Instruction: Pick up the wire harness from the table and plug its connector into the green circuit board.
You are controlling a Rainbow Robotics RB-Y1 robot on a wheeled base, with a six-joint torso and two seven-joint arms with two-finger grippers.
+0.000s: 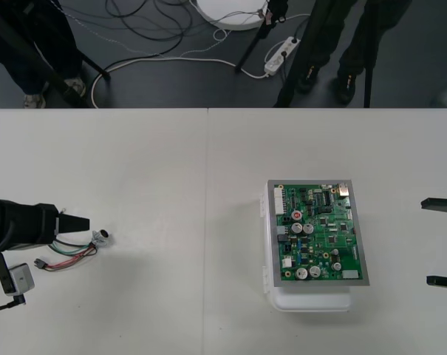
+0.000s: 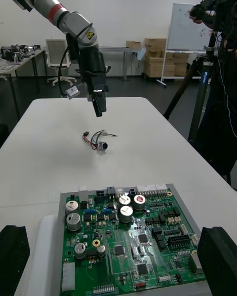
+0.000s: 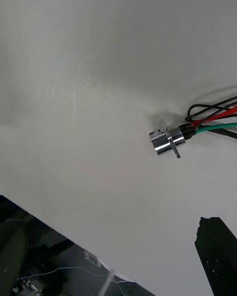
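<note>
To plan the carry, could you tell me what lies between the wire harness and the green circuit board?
Only bare table lies between the wire harness and the green circuit board, as the front view shows.

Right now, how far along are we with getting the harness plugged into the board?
Nothing is finished yet. The wire harness lies loose on the table, its plug well away from the green circuit board. In hand: the left gripper hovers just above the harness, near its metal socket, not holding it. Left to do: grasp, carry across, plug in. The right gripper waits open beside the board.
</note>
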